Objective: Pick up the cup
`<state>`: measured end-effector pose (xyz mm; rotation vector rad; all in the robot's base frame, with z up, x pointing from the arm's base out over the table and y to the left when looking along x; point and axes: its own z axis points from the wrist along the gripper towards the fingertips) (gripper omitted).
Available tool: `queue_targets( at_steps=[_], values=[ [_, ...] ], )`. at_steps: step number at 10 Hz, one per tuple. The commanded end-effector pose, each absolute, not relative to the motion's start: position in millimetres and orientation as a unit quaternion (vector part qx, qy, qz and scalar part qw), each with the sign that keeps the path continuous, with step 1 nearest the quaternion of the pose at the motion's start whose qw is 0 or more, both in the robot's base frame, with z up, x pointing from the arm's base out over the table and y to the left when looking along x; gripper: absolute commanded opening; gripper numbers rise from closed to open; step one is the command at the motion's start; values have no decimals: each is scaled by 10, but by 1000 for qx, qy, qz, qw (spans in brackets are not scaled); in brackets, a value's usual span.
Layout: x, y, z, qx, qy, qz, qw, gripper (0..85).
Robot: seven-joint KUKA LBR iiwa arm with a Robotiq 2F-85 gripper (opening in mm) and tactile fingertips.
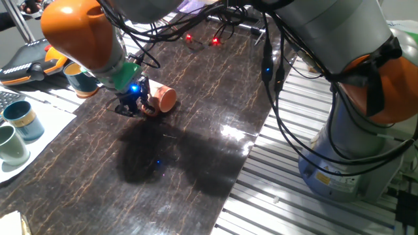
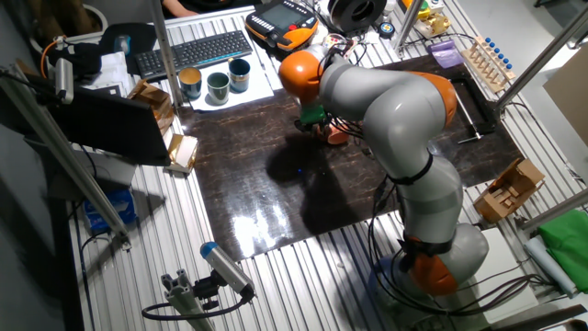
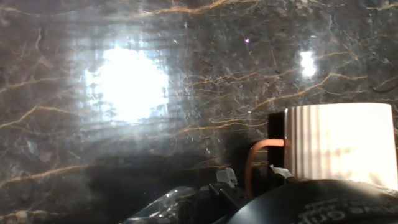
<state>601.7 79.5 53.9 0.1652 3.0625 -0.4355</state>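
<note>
Cup (image 1: pixel 164 98) lies on its side on the dark marble counter (image 1: pixel 196 156), salmon mouth facing outward, right against our end effector (image 1: pixel 134 104). Our fingers are partly open. In the hand view we see its ribbed cream body (image 3: pixel 336 146) and orange handle. Teal mugs (image 1: pixel 19 121) stand close together at the counter's edge.

Count: one cup (image 1: pixel 166 98) lying on its side on the one dark marble-look table (image 1: pixel 196 130). Three mugs (image 2: pixel 215 82) in a row by one keyboard (image 2: pixel 195 51) (teal ones, one with a yellow inside). One arm, one gripper (image 1: pixel 134 104). One teach pendant (image 2: pixel 287 20). Two red lights (image 1: pixel 202 40) at the far table edge.
</note>
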Motion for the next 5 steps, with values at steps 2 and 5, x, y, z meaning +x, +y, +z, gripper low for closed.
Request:
queue_targets(
  at_steps=[2,5],
  values=[
    [6017,791,520,52,988,-144,25,353],
    [6017,751,481,48,988,-142,28,353]
  ],
)
